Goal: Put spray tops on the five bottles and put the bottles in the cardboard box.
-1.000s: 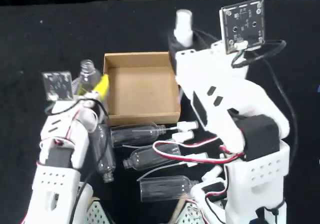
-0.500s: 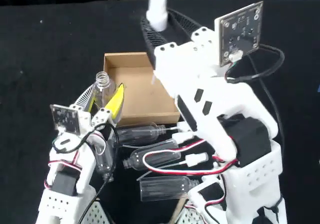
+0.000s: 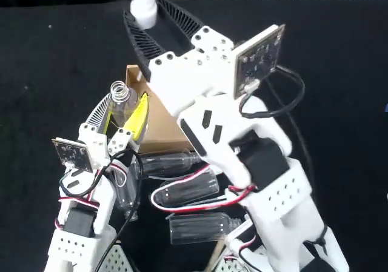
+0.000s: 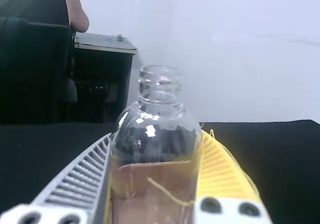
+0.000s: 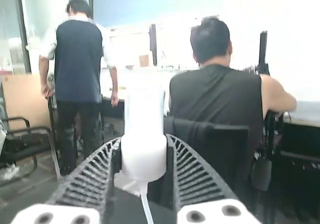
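1. Black table (image 3: 48, 54) – covered the whole high view, both arms based at its 6 o'clock edge.
2. Right arm (image 3: 242, 157) – the bigger mass. It leaned from 5 o'clock toward 11 o'clock, over the box.
3. Left arm (image 3: 79, 223) – stood at 7 o'clock, pointing up toward 12.
4. Cardboard box (image 3: 159, 143) – open top, near table centre, mostly hidden under the right arm. Only parts of its floor and of its 12, 9 and 6 o'clock walls showed.
5. Loose bottles (image 3: 203, 228) – three clear ones lay on their sides at 6 o'clock of the box, stacked one after another toward the arm bases. None had a top that could be seen.
6. Fourth bottle (image 3: 127, 187) – lay beside the left arm at 7 o'clock of the box, partly behind wires.
7. Held bottle (image 3: 121, 99) (image 4: 155, 134) – upright, neck open, no top, just outside the box's 9 o'clock wall.
8. Left gripper (image 3: 124, 108) (image 4: 155, 154) – grey and yellow fingers pinched the held bottle's body from both sides.
9. Right gripper (image 3: 145, 11) (image 5: 144, 156) – sat at 11 o'clock of the box, ribbed fingers clamped on the spray top.
10. Spray top (image 3: 144, 5) (image 5: 144, 134) – white, raised well above and apart from the held bottle, thin tube hanging from it.
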